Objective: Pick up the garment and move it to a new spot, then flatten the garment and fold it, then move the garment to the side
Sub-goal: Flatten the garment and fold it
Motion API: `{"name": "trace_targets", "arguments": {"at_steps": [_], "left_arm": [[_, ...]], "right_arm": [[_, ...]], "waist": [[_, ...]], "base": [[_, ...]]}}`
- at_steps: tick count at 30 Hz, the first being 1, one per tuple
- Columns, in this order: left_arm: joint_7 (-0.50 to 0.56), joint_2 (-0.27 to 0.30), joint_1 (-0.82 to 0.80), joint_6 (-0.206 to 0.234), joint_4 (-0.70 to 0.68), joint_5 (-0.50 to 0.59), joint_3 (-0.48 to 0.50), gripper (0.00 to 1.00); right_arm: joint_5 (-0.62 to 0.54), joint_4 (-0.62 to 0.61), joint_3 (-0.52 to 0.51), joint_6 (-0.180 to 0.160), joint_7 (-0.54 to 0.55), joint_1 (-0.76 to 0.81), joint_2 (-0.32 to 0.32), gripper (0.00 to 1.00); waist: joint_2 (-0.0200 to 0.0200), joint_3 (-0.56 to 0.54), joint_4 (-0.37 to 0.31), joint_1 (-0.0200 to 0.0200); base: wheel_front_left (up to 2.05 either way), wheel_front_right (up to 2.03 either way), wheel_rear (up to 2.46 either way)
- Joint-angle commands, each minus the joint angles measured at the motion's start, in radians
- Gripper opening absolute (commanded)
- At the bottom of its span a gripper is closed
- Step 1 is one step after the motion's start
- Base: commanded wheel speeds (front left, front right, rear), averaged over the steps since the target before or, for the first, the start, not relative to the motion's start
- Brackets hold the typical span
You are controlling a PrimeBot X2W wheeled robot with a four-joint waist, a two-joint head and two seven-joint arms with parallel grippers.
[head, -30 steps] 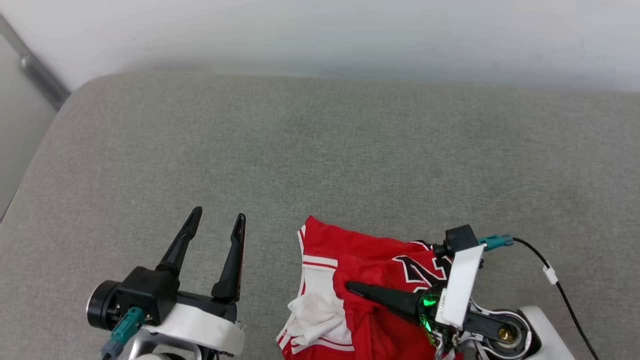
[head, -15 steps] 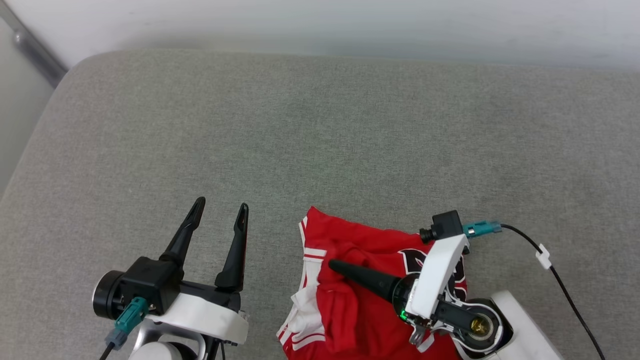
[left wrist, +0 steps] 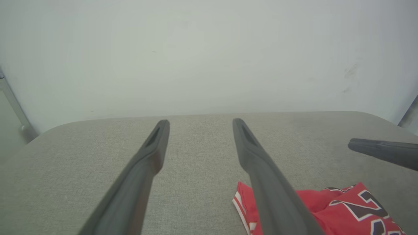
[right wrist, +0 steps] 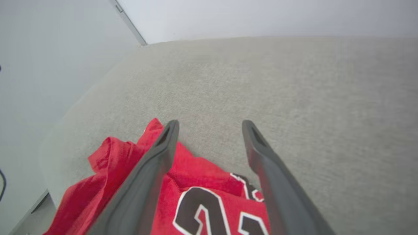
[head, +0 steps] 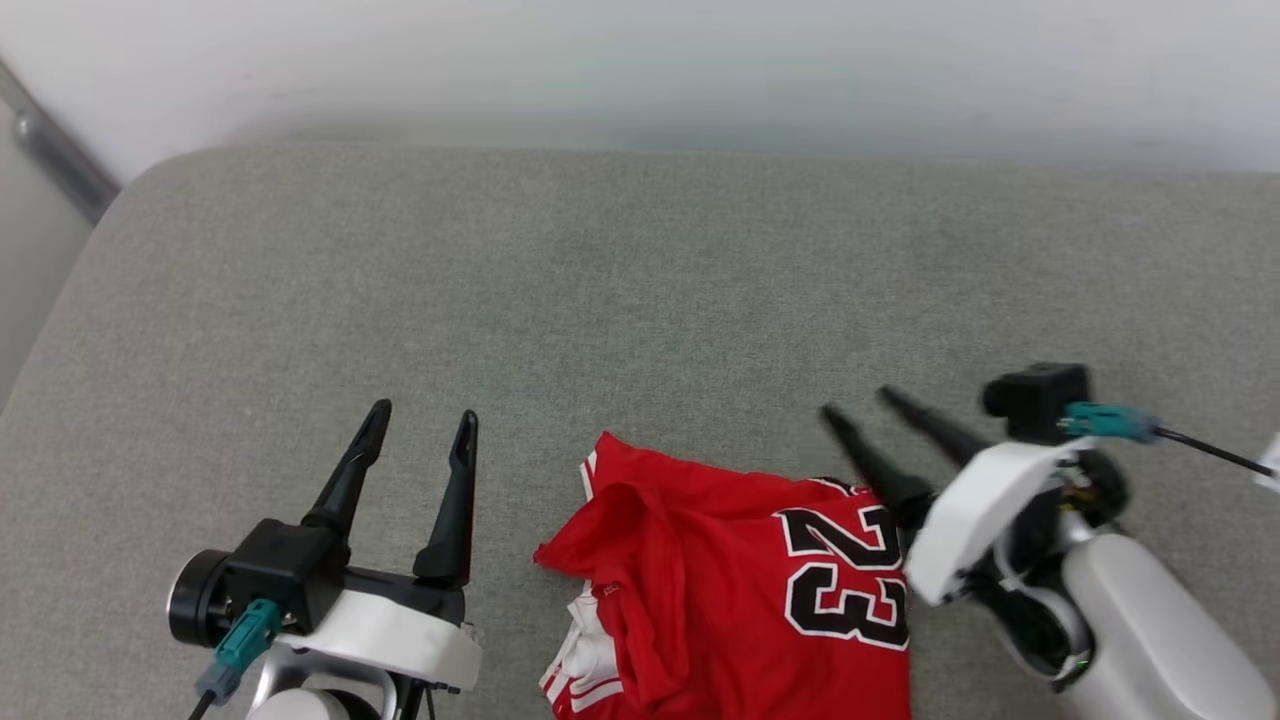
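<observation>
The garment [head: 730, 590], a red jersey with a dark white-outlined 23 and white striped trim, lies crumpled at the near edge of the grey cushion [head: 640, 290]. It also shows in the left wrist view as the garment [left wrist: 343, 209] and in the right wrist view as the garment [right wrist: 196, 199]. My right gripper [head: 860, 405] stands open just past the jersey's right top corner, holding nothing; its fingers [right wrist: 153, 166] hover above the cloth. My left gripper [head: 420, 420] is open to the left of the jersey, apart from it.
A pale wall [head: 640, 70] runs behind the cushion. The cushion's rounded left corner [head: 140, 185] drops off beside a metal rail [head: 50, 150]. A black cable [head: 1210, 455] trails from my right wrist. Bare cushion stretches ahead of both grippers.
My right gripper has let go of the jersey, opened, and swung up and to the right off the cloth. The jersey has dropped and spread, showing the 23. The camera shifted slightly.
</observation>
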Motion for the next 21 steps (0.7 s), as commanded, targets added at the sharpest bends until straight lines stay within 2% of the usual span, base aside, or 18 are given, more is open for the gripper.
{"name": "trace_targets", "arguments": {"at_steps": [1, 6, 11, 14, 21], "left_arm": [[-0.006, 0.003, 0.009, 0.006, -0.002, -0.002, 0.005, 1.0], [-0.013, 0.014, 0.037, 0.029, -0.005, 0.002, 0.031, 1.0], [-0.018, 0.019, 0.059, 0.048, -0.016, 0.011, 0.047, 1.0], [-0.021, 0.02, 0.074, 0.052, -0.013, 0.014, 0.052, 1.0], [-0.024, 0.021, 0.12, 0.056, -0.002, 0.017, 0.064, 1.0]], "right_arm": [[-0.035, 0.001, -0.024, 0.0, -0.03, 0.014, -0.006, 1.0], [-0.249, -0.04, -0.22, 0.0, -0.142, 0.085, 0.01, 1.0], [-0.397, -0.17, -0.39, 0.0, -0.19, 0.184, 0.061, 1.0], [-0.454, -0.257, -0.446, 0.0, -0.192, 0.237, 0.099, 1.0], [-0.519, -0.403, -0.479, 0.0, -0.156, 0.368, 0.157, 1.0]], "waist": [[-0.0001, -0.009, -0.009, 0.0], [-0.0001, -0.03, -0.039, 0.0], [-0.0001, -0.047, -0.069, 0.0], [-0.0001, -0.058, -0.086, 0.0], [-0.0001, -0.105, -0.127, 0.0]], "base": [[0.0, 0.0, 0.0], [0.0, 0.0, 0.0], [0.0, 0.0, 0.0], [0.0, 0.0, 0.0], [0.0, 0.0, 0.0]]}}
